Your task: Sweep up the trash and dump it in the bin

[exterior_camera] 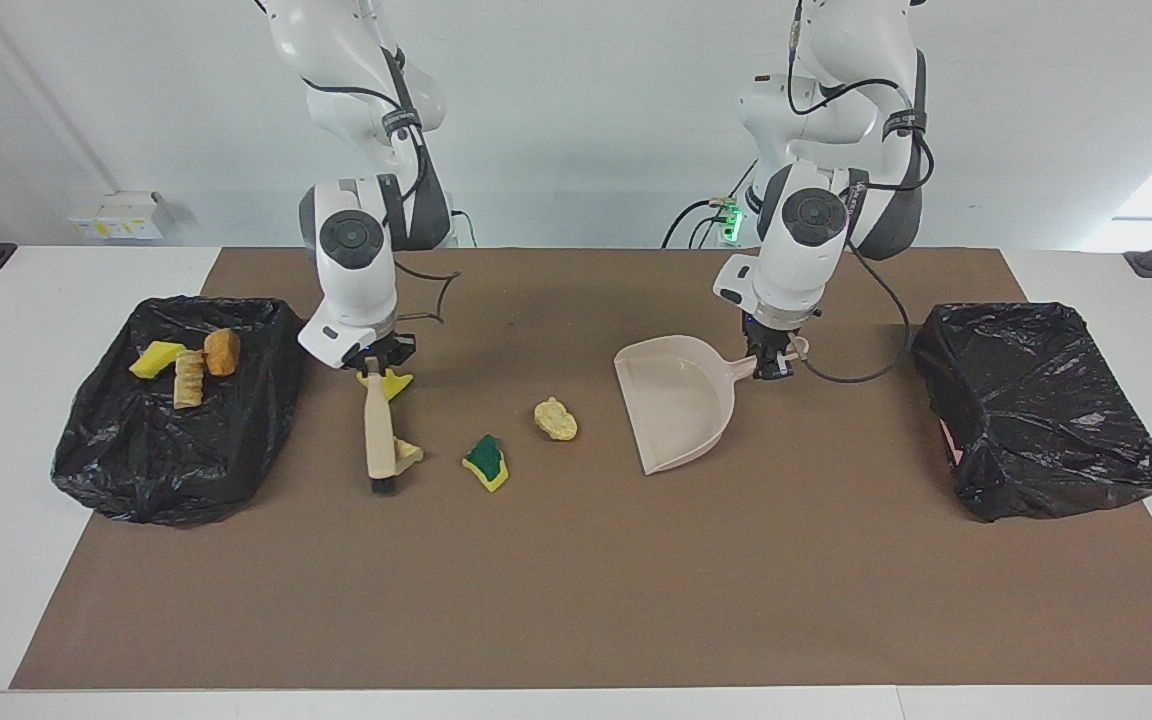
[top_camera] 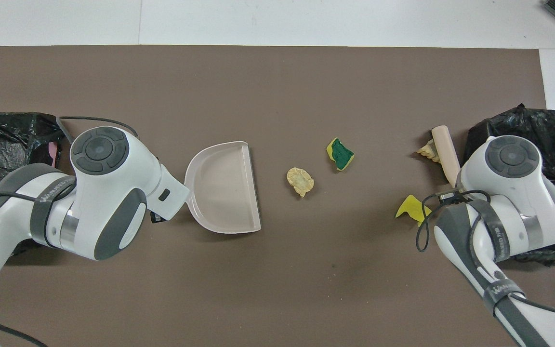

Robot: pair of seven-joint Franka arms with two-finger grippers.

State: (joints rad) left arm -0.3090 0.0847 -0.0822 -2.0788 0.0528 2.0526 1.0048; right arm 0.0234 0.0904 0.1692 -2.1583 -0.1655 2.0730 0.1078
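Note:
My right gripper (exterior_camera: pixel 376 358) is shut on the top of the beige-handled brush (exterior_camera: pixel 374 425), whose black bristles (exterior_camera: pixel 383 487) rest on the brown mat. A pale beige chunk (exterior_camera: pixel 406 453) lies against the brush's bristle end. A yellow chunk (exterior_camera: pixel 391 382) lies by the handle under the gripper. A yellow-and-green chunk (exterior_camera: pixel 486 462) and a pale yellow chunk (exterior_camera: pixel 556 418) lie between the brush and the dustpan (exterior_camera: pixel 681 400). My left gripper (exterior_camera: pixel 771 362) is shut on the dustpan's handle; the pan lies empty on the mat. In the overhead view both wrists hide the fingers.
A black-bagged bin (exterior_camera: pixel 136 460) at the right arm's end holds a yellow chunk (exterior_camera: pixel 156 358), a beige chunk (exterior_camera: pixel 189 378) and an orange chunk (exterior_camera: pixel 222 351). A second black-bagged bin (exterior_camera: pixel 1036 410) stands at the left arm's end. White table surrounds the mat (exterior_camera: pixel 576 600).

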